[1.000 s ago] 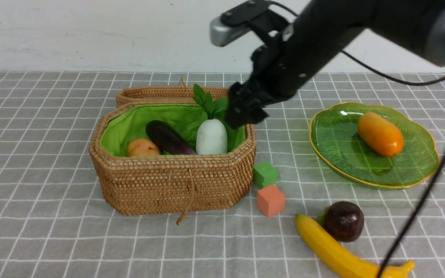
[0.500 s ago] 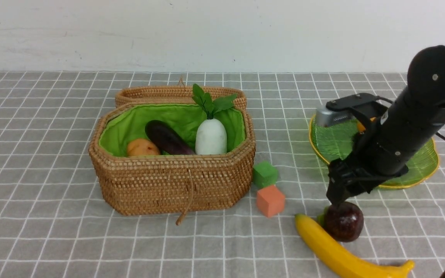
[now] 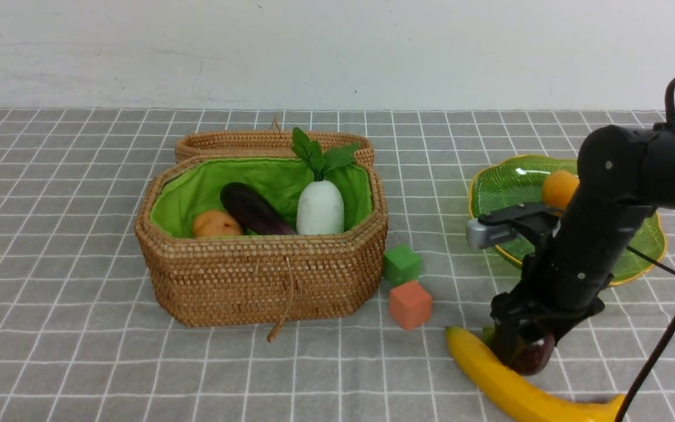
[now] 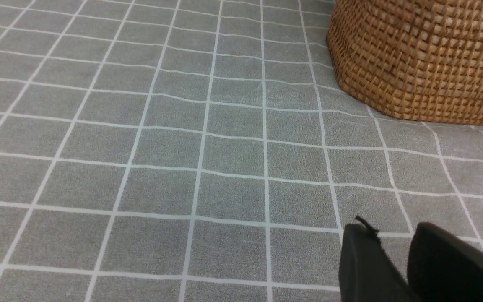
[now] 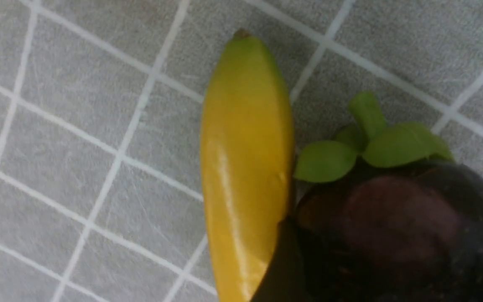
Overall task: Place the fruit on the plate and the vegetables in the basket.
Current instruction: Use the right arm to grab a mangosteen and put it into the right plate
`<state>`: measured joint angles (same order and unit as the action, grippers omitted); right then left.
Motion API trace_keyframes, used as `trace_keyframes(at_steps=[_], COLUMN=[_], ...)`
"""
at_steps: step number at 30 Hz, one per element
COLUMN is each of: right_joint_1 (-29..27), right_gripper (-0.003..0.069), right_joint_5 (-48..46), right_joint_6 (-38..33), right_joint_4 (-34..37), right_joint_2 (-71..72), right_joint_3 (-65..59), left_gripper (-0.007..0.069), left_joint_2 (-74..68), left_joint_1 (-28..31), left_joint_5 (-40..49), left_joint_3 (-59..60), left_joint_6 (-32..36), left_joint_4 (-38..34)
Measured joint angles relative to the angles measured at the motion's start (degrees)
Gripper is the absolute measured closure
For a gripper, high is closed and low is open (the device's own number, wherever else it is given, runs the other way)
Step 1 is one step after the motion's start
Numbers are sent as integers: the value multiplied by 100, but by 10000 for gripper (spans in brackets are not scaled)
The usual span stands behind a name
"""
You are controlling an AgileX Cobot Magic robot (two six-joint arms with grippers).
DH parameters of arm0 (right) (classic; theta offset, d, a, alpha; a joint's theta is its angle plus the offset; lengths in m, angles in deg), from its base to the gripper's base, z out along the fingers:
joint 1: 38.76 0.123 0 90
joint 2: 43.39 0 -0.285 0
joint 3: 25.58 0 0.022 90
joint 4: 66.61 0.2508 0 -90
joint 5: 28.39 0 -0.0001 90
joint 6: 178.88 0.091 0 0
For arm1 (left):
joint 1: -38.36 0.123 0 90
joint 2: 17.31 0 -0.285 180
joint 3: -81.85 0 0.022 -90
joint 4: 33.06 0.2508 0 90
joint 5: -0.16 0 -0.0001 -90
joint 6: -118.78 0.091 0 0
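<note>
Lowered from the plate (image 3: 504,181), the right gripper (image 3: 519,346) spreads wide fingers around the maroon fruit (image 5: 396,222); the wrist view shows its leaves touching the banana (image 5: 245,167). Left fingers (image 4: 363,264) slightly open.

- A white painted wall (image 3: 197,53) runs across the back, faintly scuffed and streaked (a few small dark specks show on it).
- A grey tablecloth (image 3: 68,351) with a thin white grid covers the whole surface up to the wall.
- Light is even, with soft shadows.
</note>
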<state>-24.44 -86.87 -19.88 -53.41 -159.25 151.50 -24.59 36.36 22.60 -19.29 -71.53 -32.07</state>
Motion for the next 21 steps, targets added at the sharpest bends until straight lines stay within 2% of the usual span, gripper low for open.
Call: trace_keyframes(at_steps=[4,8,12,14,17,21], right_joint_1=[0,0,-43,-102,-416,-723], right_gripper=[93,93,93,93,93,93], right_joint_5=[-407,-434,153,531,1572,2143], right_joint_6=[-91,-95,-3,170,998,1753], right_joint_4=[4,224,388,375,89,-333], right_joint_2=[27,156,245,245,129,-300], right_joint_3=[357,860,1568,1656,1726,1738], left_gripper=[459,459,452,452,452,452], left_joint_2=[0,0,0,0,0,0], left_joint_1=[0,0,0,0,0,0], left_joint_5=[0,0,0,0,0,0], left_joint_3=[0,0,0,0,0,0], left_joint_6=[0,0,0,0,0,0], left_joint_4=[0,0,0,0,0,0])
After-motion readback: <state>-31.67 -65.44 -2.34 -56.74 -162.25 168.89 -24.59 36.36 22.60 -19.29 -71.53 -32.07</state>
